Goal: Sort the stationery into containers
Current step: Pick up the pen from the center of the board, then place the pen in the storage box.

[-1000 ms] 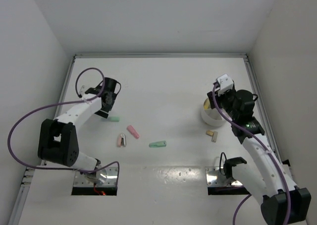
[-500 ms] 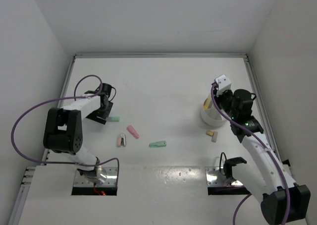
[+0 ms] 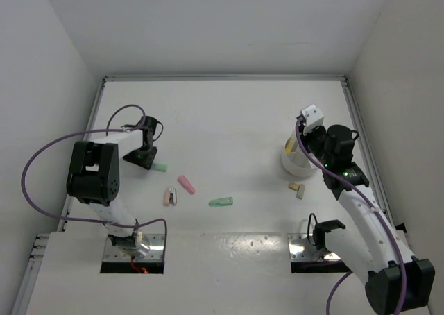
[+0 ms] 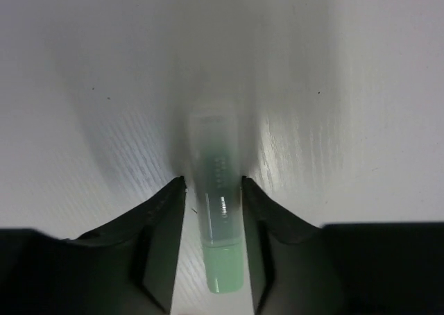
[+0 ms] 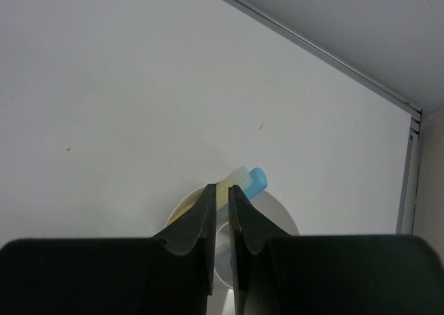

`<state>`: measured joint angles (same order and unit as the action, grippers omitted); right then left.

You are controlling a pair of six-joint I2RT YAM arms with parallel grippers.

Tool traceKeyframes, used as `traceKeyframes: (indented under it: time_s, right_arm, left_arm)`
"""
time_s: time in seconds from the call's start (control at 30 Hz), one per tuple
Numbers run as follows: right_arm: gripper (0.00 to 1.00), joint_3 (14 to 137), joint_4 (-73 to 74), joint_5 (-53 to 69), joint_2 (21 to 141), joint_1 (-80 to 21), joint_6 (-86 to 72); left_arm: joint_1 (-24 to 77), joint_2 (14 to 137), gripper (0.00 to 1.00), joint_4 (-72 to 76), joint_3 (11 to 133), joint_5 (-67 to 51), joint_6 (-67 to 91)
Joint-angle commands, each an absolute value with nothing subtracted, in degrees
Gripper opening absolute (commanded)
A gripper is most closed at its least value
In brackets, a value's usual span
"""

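A pale green stick [image 4: 216, 190] lies on the white table between the fingers of my left gripper [image 4: 213, 183]. The jaws stand close on either side of it, with a thin gap showing on each side. From above, that gripper [image 3: 148, 161] sits at the left end of the green stick [image 3: 160, 167]. My right gripper [image 5: 220, 188] hangs over the round white tub [image 5: 281, 214], its jaws almost together with nothing between them. A yellow stick [image 5: 239, 175] and a blue piece [image 5: 255, 180] lean out of the tub [image 3: 297, 161]. The top view puts the right gripper [image 3: 303, 143] above the tub.
Loose on the table lie a pink stick [image 3: 186, 184], a pink-and-white piece [image 3: 171, 196], a second green stick [image 3: 220, 202] and a tan block [image 3: 297, 189] just below the tub. White walls enclose the table on three sides.
My left gripper has dropped down onto the green stick and its jaws have narrowed around it. The right gripper's jaws have closed over the tub; that arm has barely moved.
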<state>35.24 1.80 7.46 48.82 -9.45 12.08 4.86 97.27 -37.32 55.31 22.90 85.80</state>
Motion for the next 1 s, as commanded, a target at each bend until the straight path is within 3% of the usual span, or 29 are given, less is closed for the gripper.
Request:
traceKeyframes:
  time_s: [0.0,0.23,0.37,0.43,0.5,0.6,0.63,0.8,0.97]
  right_arm:
    - [0.12,36.1,-0.9,6.9,48.8,-9.1,12.0]
    - [0.11,36.1,-0.9,6.4,47.7,-9.1,11.5]
    - [0.1,36.1,-0.9,7.0,47.7,-9.1,11.5]
    - [0.0,36.1,-0.4,7.6,47.7,-9.1,11.5]
    - [0.0,36.1,-0.4,8.3,48.3,-9.1,11.5]
    - [0.0,36.1,-0.4,8.3,48.3,-9.1,12.0]
    - [0.0,35.6,-0.4,8.3,48.3,-9.1,12.0]
    - [0.0,35.6,-0.9,8.3,48.3,-9.1,12.0]
    - [0.0,35.1,-1.4,8.3,48.3,-9.1,13.2]
  left_arm:
    - [3.4,99.7,0.4,-37.9,56.3,22.0,85.7]
    - [3.4,99.0,0.19,-38.4,54.7,21.3,82.5]
    - [9.9,96.1,0.0,-36.0,60.6,20.6,74.0]
    - [13.2,96.1,0.0,-34.3,67.1,20.6,66.3]
    - [18.2,96.1,0.0,-32.0,71.3,17.5,59.9]
    - [24.9,94.3,0.0,-18.0,72.4,6.8,44.2]
    - [26.2,93.3,0.0,-6.4,70.9,2.6,38.6]
    - [31.4,95.2,0.0,19.2,68.8,-18.3,35.1]
    - [36.2,108.4,0.0,36.2,77.0,-30.4,38.1]
